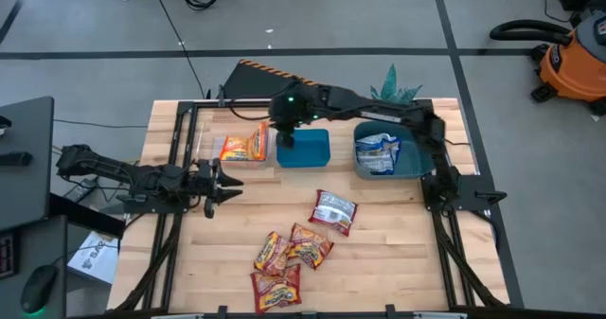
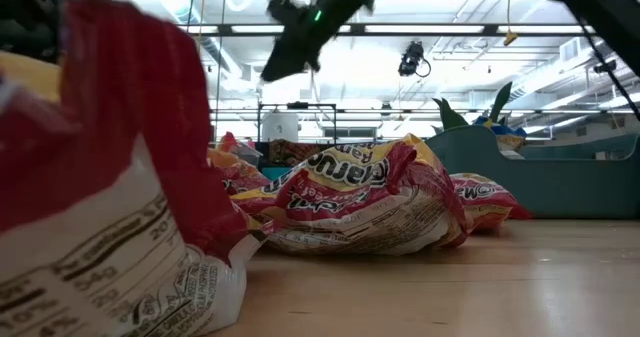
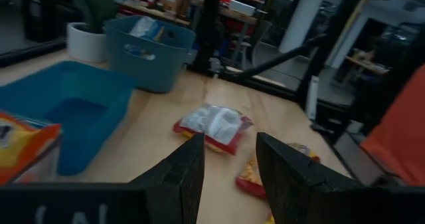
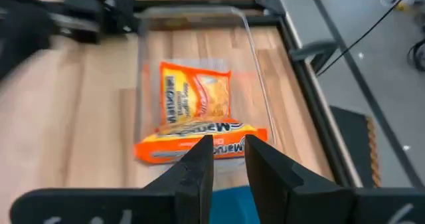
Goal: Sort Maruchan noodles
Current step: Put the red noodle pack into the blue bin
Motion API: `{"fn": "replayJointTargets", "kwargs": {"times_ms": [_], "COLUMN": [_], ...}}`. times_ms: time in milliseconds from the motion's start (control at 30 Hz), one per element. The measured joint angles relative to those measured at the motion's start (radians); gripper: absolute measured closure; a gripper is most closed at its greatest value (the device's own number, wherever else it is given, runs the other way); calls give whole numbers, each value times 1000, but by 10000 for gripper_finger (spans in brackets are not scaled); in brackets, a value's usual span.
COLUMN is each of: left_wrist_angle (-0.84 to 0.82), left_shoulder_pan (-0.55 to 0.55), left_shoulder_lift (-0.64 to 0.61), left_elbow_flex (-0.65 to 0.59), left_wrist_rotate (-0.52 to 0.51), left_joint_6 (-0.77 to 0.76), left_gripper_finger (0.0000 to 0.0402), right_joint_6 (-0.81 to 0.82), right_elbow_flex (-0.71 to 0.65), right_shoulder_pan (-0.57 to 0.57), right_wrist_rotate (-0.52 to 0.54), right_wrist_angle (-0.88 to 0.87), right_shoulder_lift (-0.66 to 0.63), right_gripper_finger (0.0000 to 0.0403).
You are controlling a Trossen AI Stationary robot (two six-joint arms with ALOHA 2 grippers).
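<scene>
Because the clear bin (image 1: 237, 147) is shallow, the top one of the 2 orange Maruchan packets (image 4: 199, 146) lying in it could be dragged out by the right gripper (image 4: 226, 159), jaws parted high over the blue bin's edge; the left gripper (image 3: 226, 167) is parked open.

Through the right wrist camera I saw my right gripper (image 4: 229, 159) moving high up beside a clear bin (image 4: 255, 71) on the wooden table (image 4: 60, 131), its fingers (image 4: 196, 167) slightly parted. Two orange noodle packets (image 4: 196, 94) lay inside, the nearer (image 4: 199, 144) tilted against the bin's edge.
</scene>
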Motion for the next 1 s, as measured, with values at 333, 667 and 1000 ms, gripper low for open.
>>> {"fn": "replayJointTargets", "kwargs": {"times_ms": [333,667,1000], "left_wrist_angle": [-8,0,148], "left_shoulder_pan": [2,3,3], "left_shoulder_lift": [0,0,0], "left_elbow_flex": [0,0,-1], "left_wrist_rotate": [-68,-119,-225], "left_joint_6": [2,58,305], "left_gripper_finger": [260,260,260], "right_joint_6": [85,58,142], "right_elbow_flex": [-77,-331,-479], "right_shoulder_pan": [152,328,423], "right_wrist_rotate": [63,70,63], "right_wrist_angle": [-243,-254,-137], "right_shoulder_lift": [-115,-124,-123], "right_gripper_finger": [311,312,297]}}
